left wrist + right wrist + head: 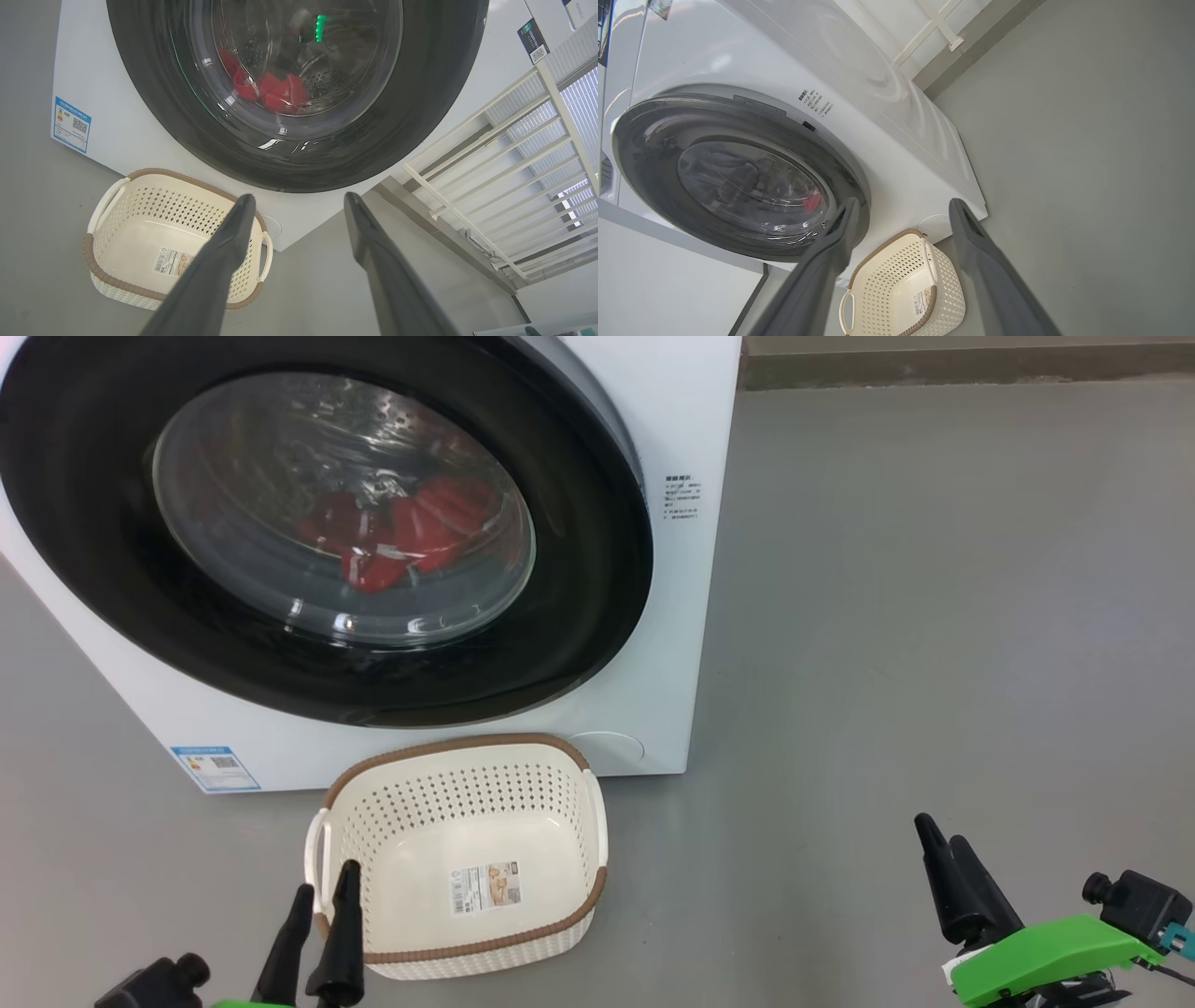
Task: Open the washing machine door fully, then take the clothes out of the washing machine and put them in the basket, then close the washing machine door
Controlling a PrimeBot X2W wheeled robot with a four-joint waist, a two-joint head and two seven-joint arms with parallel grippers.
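Slightly ajar on the front of the big white boxy washing machine (672, 644), the large round door (233, 504) with wide glossy black rim and bulging clear glass. Behind that glass, low in the perforated steel drum, a bundle of bright red clothes (411, 537). Down at the machine's lower left corner, a small blue label (215, 767). Right in front, on the grey floor (887, 616), the small cream-white perforated plastic basket (467, 747) with brown woven-look rim, just beside the machine's base, a sticker (485, 887) on its bottom. Closer in, the left gripper (327, 880), long dark fingers spread wide, gripping nothing, tips over the basket's near left corner. Off to the right, well apart from basket and machine, the right gripper (940, 833), likewise spread and empty, over bare floor.
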